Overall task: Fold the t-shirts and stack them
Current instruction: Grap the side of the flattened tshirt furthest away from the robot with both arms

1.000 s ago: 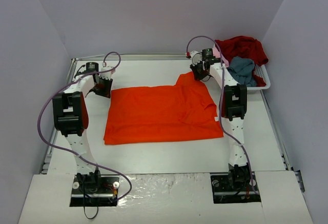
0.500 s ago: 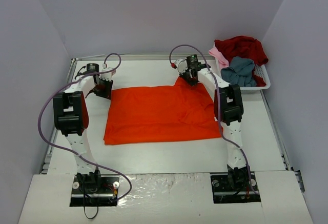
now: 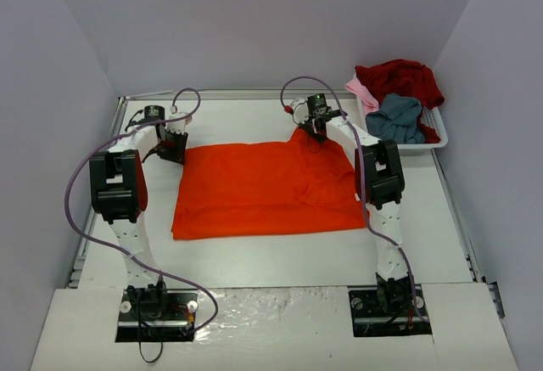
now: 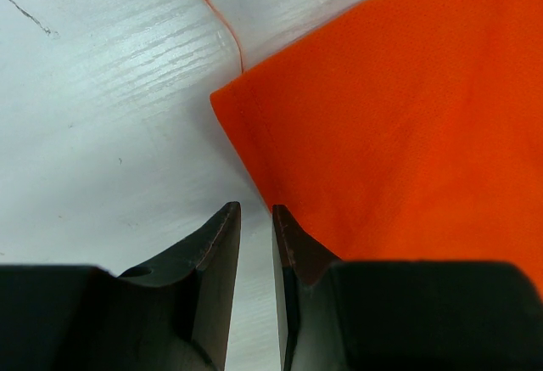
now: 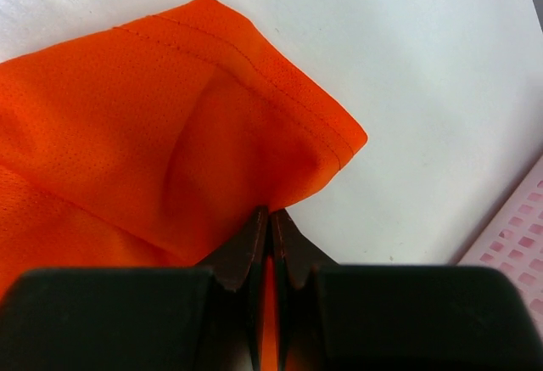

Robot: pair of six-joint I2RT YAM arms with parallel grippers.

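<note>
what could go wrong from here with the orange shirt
The right hand pinches only the sleeve's edge of the orange shirt; it may slip out. The left hand sits beside the far-left corner with no cloth seen between its jaws, so a one-sided pull could drag the shirt askew.

arms (image 3: 134,239): 2, white | joints (image 3: 113,187): black | cables (image 3: 66,208): purple | tool fingers (image 4: 216,261): black
</note>
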